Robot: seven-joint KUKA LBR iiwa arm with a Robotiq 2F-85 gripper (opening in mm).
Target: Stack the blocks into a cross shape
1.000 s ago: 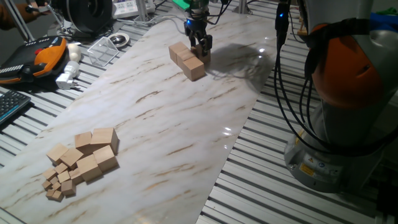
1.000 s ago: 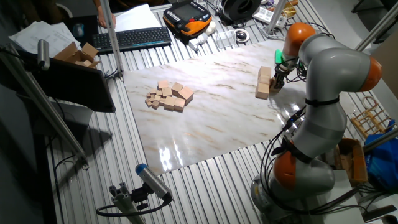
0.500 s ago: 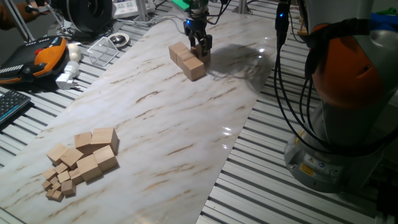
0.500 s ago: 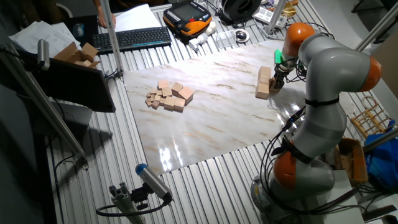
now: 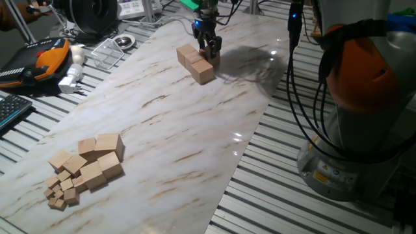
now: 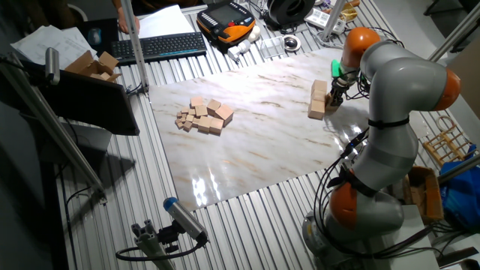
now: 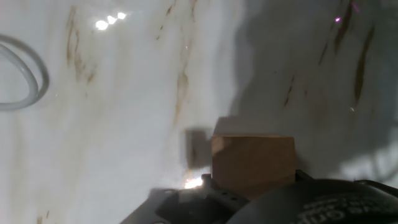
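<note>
Three tan wooden blocks [image 5: 194, 62] lie in a touching row on the marble board [image 5: 195, 130] at its far end; the row also shows in the other fixed view [image 6: 319, 100]. My gripper [image 5: 210, 51] stands low at the far side of that row, fingers down at the board. In the hand view a tan block [image 7: 252, 163] sits right at the gripper's dark body, and it looks gripped. More large blocks [image 5: 101, 156] lie in a loose pile at the near left, also seen in the other fixed view [image 6: 210, 114], with much tinier cubes [image 5: 62, 192] beside them.
An orange pendant [image 5: 49, 57], a white plug [image 5: 70, 79] and a clear tray [image 5: 109, 52] lie left of the board. A keyboard [image 6: 161, 46] lies beyond the pile. The arm's base and cables [image 5: 351, 104] stand at the right. A grey cable loop [image 7: 22, 74] shows on the board.
</note>
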